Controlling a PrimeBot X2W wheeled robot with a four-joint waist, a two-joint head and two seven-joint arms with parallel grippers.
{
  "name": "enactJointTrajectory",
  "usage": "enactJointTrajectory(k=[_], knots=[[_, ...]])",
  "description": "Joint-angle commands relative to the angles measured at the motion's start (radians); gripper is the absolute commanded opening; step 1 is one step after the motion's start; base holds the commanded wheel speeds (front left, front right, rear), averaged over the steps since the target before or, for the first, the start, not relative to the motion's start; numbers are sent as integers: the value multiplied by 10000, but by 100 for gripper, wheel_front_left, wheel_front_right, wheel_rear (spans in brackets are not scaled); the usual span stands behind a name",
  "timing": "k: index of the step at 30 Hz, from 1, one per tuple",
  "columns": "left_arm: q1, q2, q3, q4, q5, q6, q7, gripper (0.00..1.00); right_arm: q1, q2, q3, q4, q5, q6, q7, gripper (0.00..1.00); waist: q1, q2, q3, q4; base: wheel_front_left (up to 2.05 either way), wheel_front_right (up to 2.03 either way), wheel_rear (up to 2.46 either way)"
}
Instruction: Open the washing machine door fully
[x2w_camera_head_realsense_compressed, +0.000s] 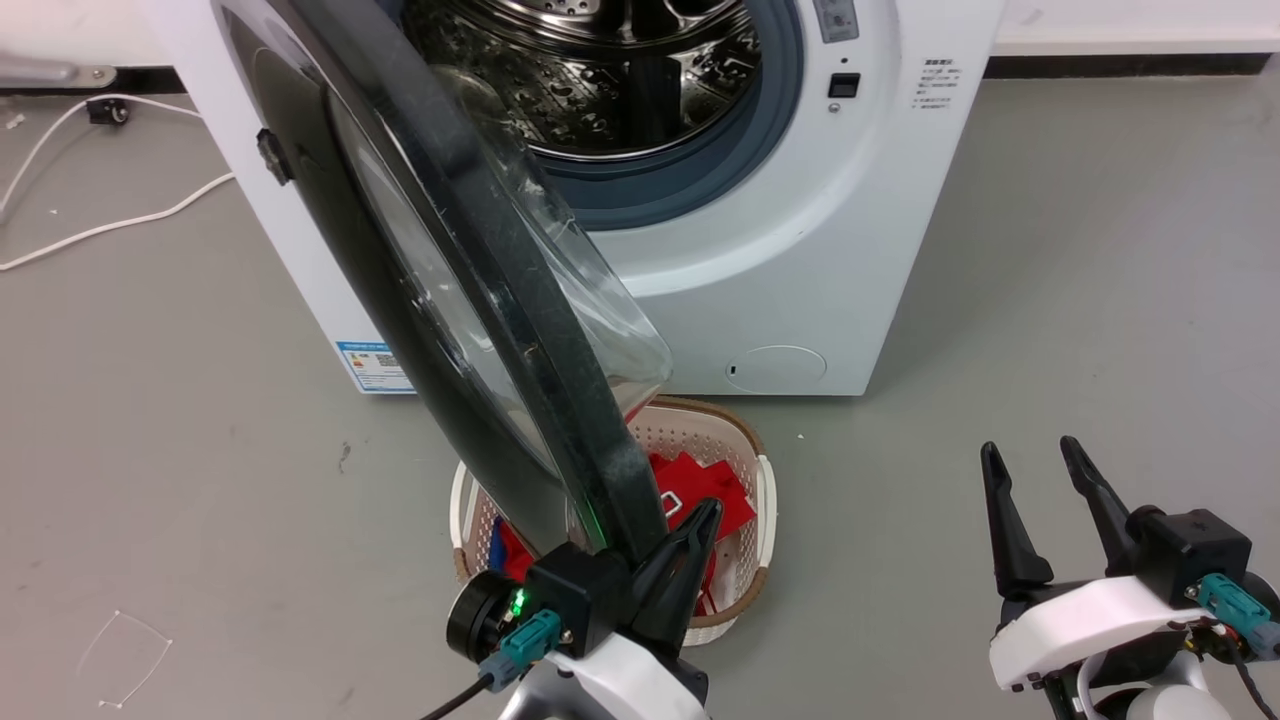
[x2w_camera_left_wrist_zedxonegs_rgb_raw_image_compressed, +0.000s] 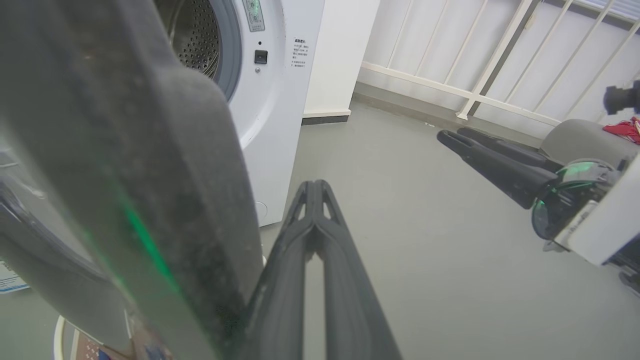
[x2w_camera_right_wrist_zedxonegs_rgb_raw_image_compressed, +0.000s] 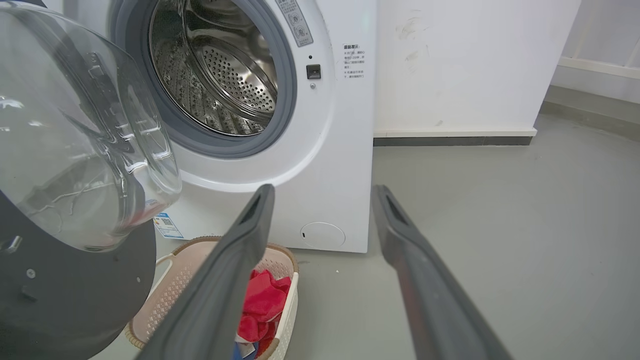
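left jaws clenched empty, pressed to inner rim of washing machine door (x2w_camera_head_realsense_compressed: 540, 330), likely to push it wider | door stood half-open, 11 o'clock | right jaws released, idle, 4 o'clock

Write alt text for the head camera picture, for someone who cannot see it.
The washing machine door stands swung out from the washing machine, edge-on to the camera, the shut left gripper beside its lower rim. The right gripper hangs open over the floor; a basket of red clothes sits below the door.
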Motion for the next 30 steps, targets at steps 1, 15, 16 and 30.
enactJointTrajectory(k=[1,15,16,30], knots=[[159,175,206,-13,-58,190,42,0,-21,20,7,-51,-36,-2,-3,100,0,0,-22,92,0,0,0],[1216,342,686,-1106,-262,1086,131,0,327,17,-107,-439,-214,-2,277,100,0,0,-206,1083,0,0,0],[1283,323,706,-1236,-324,1109,119,0,369,17,-163,-476,-213,-2,286,100,0,0,-220,1216,0,0,0],[1586,420,1494,-1732,-562,1698,-489,0,495,15,-500,-992,-473,-2,617,100,0,0,-54,2837,0,0,0]])
